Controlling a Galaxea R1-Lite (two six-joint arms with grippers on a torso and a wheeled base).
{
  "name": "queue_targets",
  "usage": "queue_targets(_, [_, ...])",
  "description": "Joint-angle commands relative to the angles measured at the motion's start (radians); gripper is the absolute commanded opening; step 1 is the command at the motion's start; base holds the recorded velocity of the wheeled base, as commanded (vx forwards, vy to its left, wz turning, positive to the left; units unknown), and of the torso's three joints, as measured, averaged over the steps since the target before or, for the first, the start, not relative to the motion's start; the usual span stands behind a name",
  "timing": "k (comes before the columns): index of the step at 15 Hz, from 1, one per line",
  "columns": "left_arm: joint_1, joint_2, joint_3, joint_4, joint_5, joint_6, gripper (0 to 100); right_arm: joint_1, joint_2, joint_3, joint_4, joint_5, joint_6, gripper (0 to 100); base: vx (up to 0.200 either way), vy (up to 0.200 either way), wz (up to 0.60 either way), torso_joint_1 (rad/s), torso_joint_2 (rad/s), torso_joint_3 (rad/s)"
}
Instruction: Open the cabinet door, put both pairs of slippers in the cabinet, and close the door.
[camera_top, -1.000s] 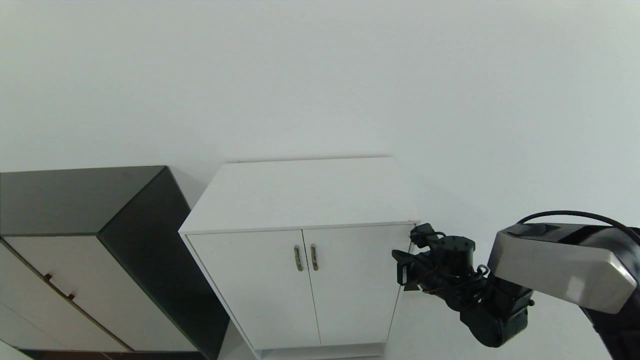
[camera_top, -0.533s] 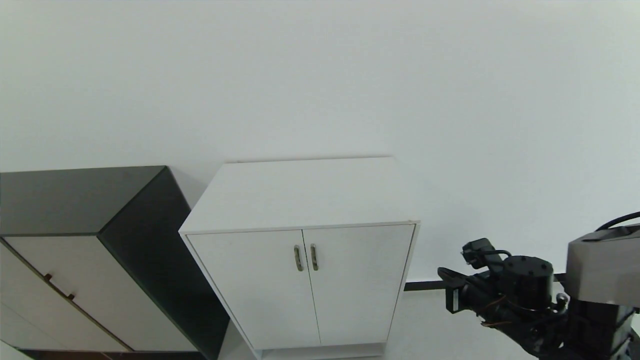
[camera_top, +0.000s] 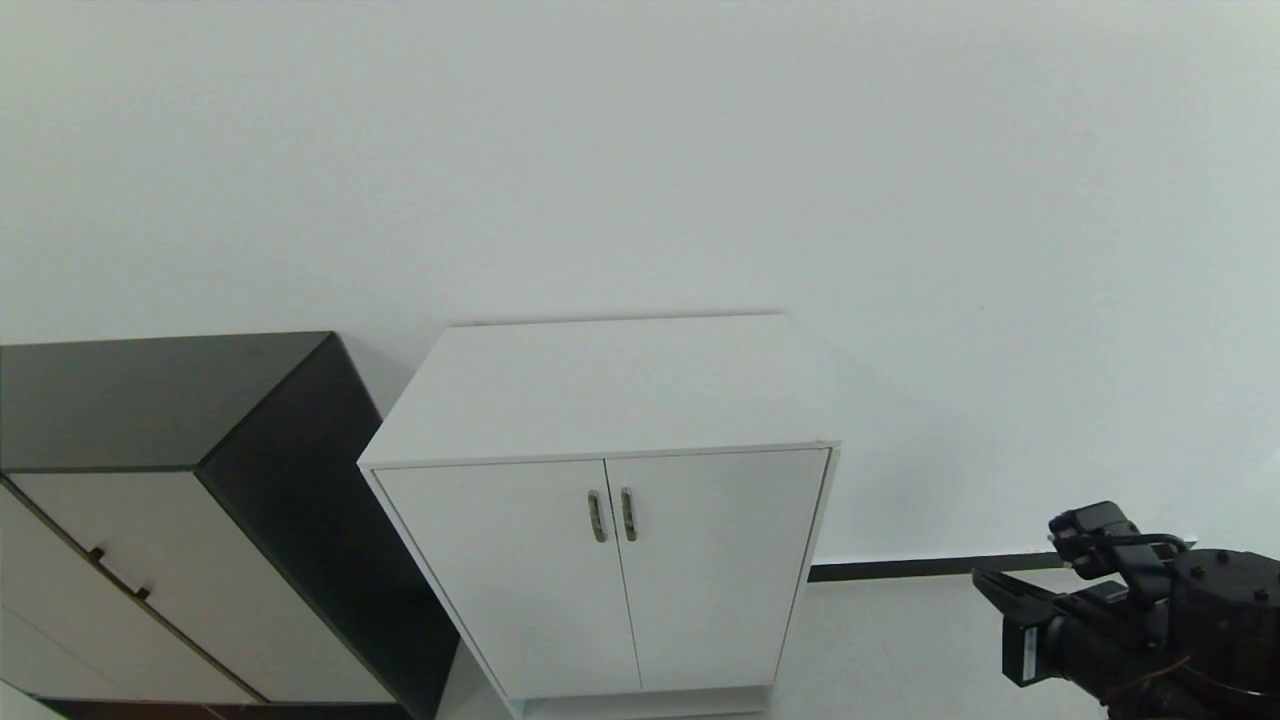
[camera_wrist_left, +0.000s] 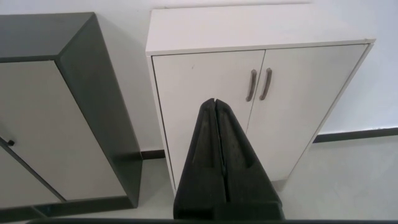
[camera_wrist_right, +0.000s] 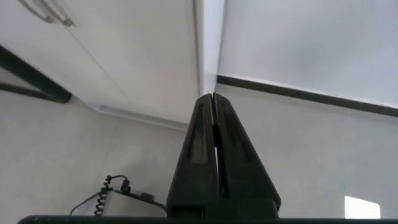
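Left gripper fingers are seen pressed flat together with nothing between them, and the closed tip is lined up with the front of the white cabinet, over the left door. The right gripper is likewise closed on nothing. It is held low at the right of the head view, well apart from the cabinet, and in its own wrist view the tip is aimed at the cabinet's right-hand vertical edge. The cabinet is stood upright on the floor against the wall, with its long axis vertical and its front turned toward the robot. A dark cabinet is placed just beside it on the left. The left door and the right door are both shut, so the inside is hidden. Two slim handles are mounted upright, side by side at the doors' meeting edges, in the upper part. The cabinet's foot is cut off by the lower edge of the head view, and its upper part is cut off in the right wrist view. A dark baseboard is run along the foot of the wall to the right of the cabinet. A coiled cable is seen on the floor in the right wrist view; what it is joined to cannot be made out.
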Motion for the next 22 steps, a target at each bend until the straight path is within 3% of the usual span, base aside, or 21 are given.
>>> queue_targets(1, [0.001,0.001,0.0,0.0,0.0,-0.003,0,0.012,-0.237,0.009,0.167,-0.029,0.0,0,0.0,0.0,0.0,0.0,0.0,0.0])
queue_targets(5, [0.001,0.001,0.0,-0.002,0.0,-0.007,0,0.035,-0.594,0.009,0.592,-0.025,0.011,0,0.0,0.0,0.0,0.0,0.0,0.0])
queue_targets(7, [0.001,0.001,0.0,0.0,0.0,-0.007,0,0.055,-0.876,0.009,0.901,-0.02,0.008,0,0.0,0.0,0.0,0.0,0.0,0.0])
queue_targets(11, [0.001,0.001,0.0,0.0,0.0,-0.007,0,0.081,-1.34,-0.007,1.27,-0.014,0.0,0,0.0,0.0,0.0,0.0,0.0,0.0])
queue_targets(14, [0.001,0.001,0.0,-0.002,0.0,-0.007,0,0.048,-1.469,0.009,1.406,0.0,0.002,0,0.0,0.0,0.0,0.0,0.0,0.0])
queue_targets(15, [0.001,0.001,0.0,0.0,0.0,-0.007,0,0.01,-1.561,0.007,1.477,0.05,-0.014,0,0.0,0.0,0.0,0.0,0.0,0.0])
queue_targets(17, [0.001,0.001,0.0,-0.002,0.0,-0.007,0,-0.018,-1.565,0.007,1.475,0.066,-0.04,0,0.0,0.0,0.0,0.0,0.0,0.0])
queue_targets(21, [0.001,0.001,0.0,0.0,0.0,-0.009,0,-0.261,-1.593,0.005,1.475,0.067,-0.054,0,0.0,0.0,0.0,0.0,0.0,0.0])
queue_targets(22, [0.001,0.001,0.0,0.0,0.0,-0.01,0,-0.288,-1.645,0.007,1.475,0.067,-0.055,0,0.0,0.0,0.0,0.0,0.0,0.0])
